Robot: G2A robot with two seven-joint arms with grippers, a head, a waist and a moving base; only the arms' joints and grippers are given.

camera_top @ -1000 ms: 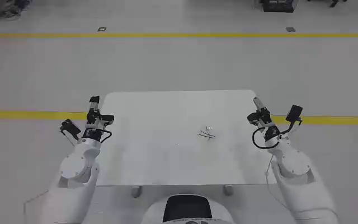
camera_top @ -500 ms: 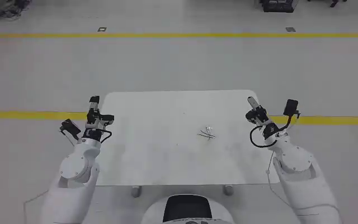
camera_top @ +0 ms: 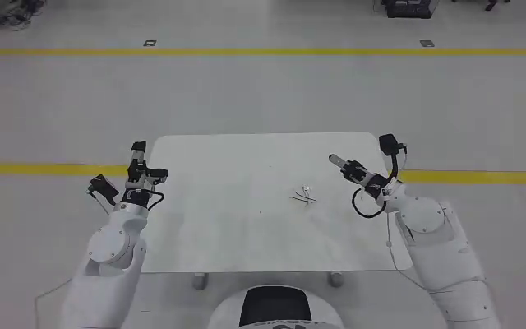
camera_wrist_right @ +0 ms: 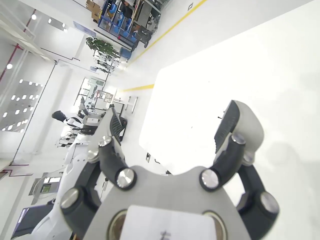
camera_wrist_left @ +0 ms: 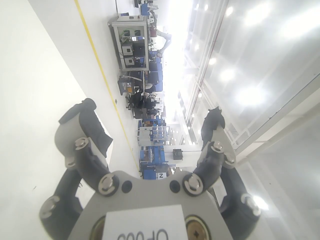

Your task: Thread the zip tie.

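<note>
A few thin dark zip ties lie loose right of the middle of the white table. My right gripper hangs over the table's right part, a short way right of and beyond the ties; its own view shows it open with nothing between the fingers. My left gripper stays just off the table's left edge, pointing away from me. Its own view shows it open and empty, aimed at the room.
The table's far corner and left edge appear past the right gripper. A yellow floor line runs behind the table on both sides.
My right arm has swung left from beyond the table's right edge to over the tabletop, nearer the zip ties. The left arm has kept still.
</note>
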